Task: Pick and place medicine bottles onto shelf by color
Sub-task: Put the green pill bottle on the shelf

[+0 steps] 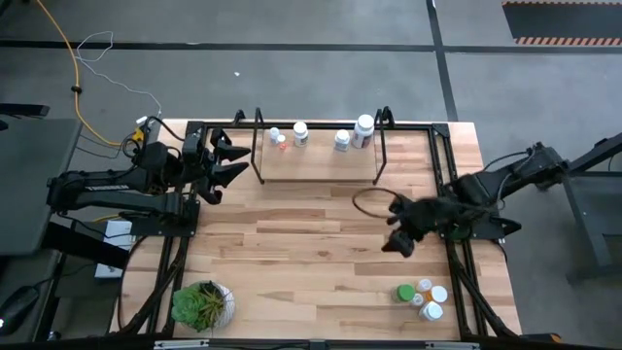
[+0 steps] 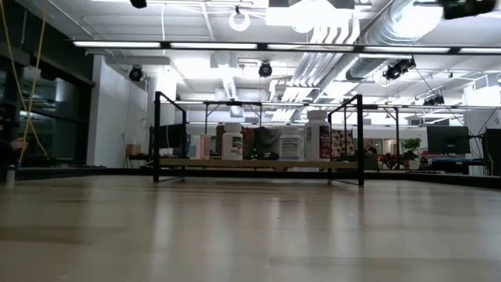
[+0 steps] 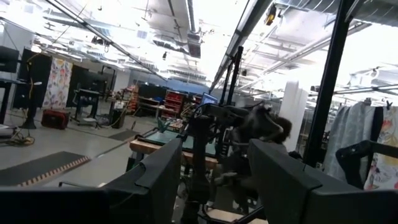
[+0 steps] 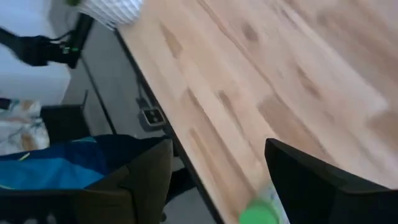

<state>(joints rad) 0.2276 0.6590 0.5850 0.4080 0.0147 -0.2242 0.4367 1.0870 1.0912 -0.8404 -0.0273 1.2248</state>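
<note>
1. Low light-wood shelf (image 1: 316,160) in a thin black wire frame, at the table's far edge. Four small white plastic medicine bottles (image 1: 300,133) stand along its back.
2. Cluster of small cylindrical pill bottles (image 1: 424,297), green, orange and white, at the near right corner of the wooden tabletop (image 1: 292,243).
3. Right gripper (image 1: 400,240): hovers over the table between shelf and cluster, fingers spread apart, nothing between them. A green cap (image 4: 258,214) shows just past its fingers.
4. Left gripper (image 1: 228,160): raised beside the shelf's left end, fingers parted, empty.
5. Green potted plant (image 1: 202,303), near left corner.
</note>
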